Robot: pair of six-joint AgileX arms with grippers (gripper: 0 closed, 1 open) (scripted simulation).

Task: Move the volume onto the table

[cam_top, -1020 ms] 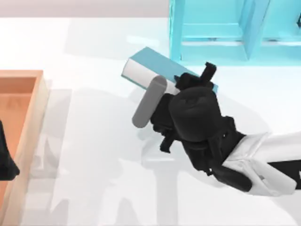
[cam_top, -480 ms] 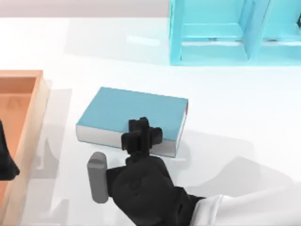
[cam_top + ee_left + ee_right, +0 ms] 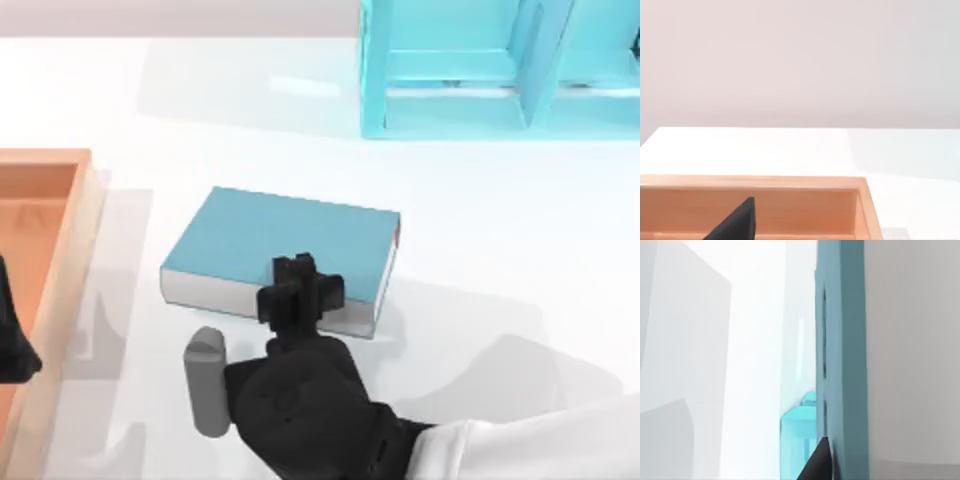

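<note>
From above, the volume is held level above the table, cover up, near the middle, with the orange-brown tray away at its nine o'clock and the cyan shelf unit off toward one o'clock. The right gripper sits at the book's six o'clock edge, its black fingers straddling the page side and clamped over cover and underside. The left arm is parked over the tray at the far left. In the left wrist view a dark fingertip hangs above the tray's inner wall; whether those fingers are parted or closed cannot be told. In the right wrist view the blue cover runs close alongside one black finger, the pale page edges beside it. The risk, as I judge it: pulling away before letting go would drag or tip the book, and a lift would carry it up again.
</note>
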